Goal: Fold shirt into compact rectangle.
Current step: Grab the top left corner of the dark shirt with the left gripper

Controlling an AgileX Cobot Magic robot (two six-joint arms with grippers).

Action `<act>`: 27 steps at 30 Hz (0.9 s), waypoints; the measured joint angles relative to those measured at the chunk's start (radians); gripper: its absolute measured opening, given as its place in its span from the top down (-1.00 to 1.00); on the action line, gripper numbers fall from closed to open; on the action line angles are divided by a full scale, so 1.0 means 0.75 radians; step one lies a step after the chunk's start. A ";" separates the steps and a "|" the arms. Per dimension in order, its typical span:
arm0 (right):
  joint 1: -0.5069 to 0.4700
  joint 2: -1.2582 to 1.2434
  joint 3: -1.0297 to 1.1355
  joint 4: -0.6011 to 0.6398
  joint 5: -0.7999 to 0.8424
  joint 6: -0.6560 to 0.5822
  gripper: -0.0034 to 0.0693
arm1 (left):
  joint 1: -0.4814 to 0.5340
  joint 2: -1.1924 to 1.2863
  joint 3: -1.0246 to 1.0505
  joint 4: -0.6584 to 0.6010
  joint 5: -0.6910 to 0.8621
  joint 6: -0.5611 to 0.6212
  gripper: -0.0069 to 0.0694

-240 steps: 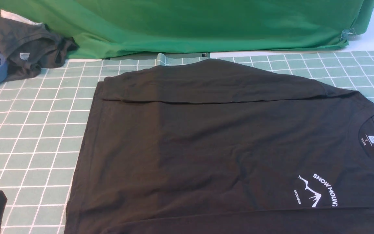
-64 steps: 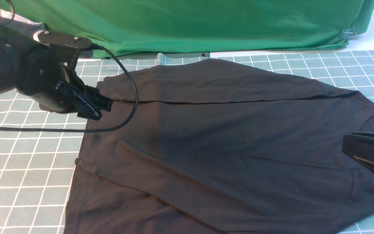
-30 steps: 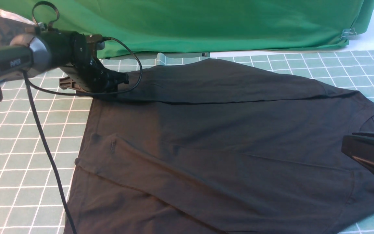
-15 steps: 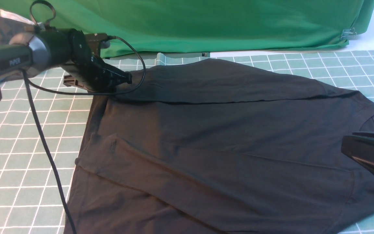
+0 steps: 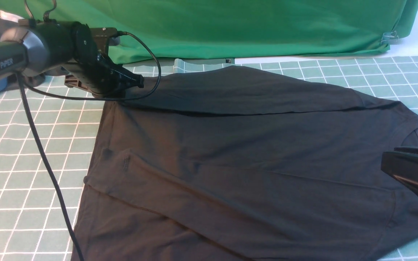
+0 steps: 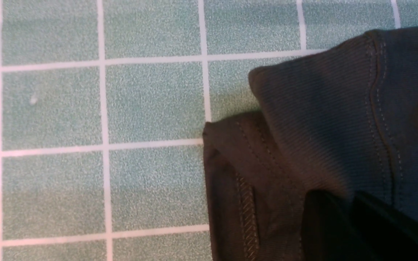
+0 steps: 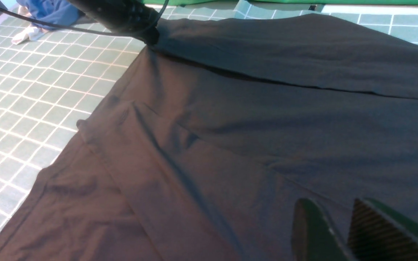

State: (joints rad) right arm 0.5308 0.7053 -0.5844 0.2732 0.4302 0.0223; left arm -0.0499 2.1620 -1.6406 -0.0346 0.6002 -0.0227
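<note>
The black shirt (image 5: 249,163) lies spread on the checked mat, with its sides folded in and no print showing. My left gripper (image 5: 139,82) is at the shirt's far left corner, shut on the fabric. In the left wrist view its dark fingers (image 6: 347,197) pinch the shirt (image 6: 321,108) where a ribbed cuff lies over a stitched hem. My right gripper (image 5: 386,163) hovers over the shirt's right end. Its fingers (image 7: 334,208) stand slightly apart over the shirt (image 7: 249,127), and nothing shows between them.
A green cloth (image 5: 230,25) hangs along the back of the checked mat (image 5: 31,145). A blue garment (image 7: 49,9) lies at the far left corner, behind my left arm. The left arm's cable (image 5: 42,156) trails down over the mat beside the shirt.
My left gripper has come down and shut on the shirt's far left corner. The right gripper has moved up and to the left.
</note>
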 joint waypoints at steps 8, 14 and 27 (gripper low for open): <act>0.000 0.000 0.000 0.000 0.000 -0.001 0.48 | 0.000 -0.001 0.000 0.000 0.016 0.004 0.76; 0.000 0.000 0.000 0.000 0.000 -0.001 0.48 | 0.000 -0.001 0.000 0.000 0.016 0.013 0.74; 0.000 0.000 0.000 0.000 0.000 -0.001 0.47 | 0.000 0.021 0.000 0.003 -0.010 0.030 0.03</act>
State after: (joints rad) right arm 0.5308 0.7053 -0.5844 0.2732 0.4302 0.0213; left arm -0.0499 2.1780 -1.6406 -0.0326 0.5925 0.0000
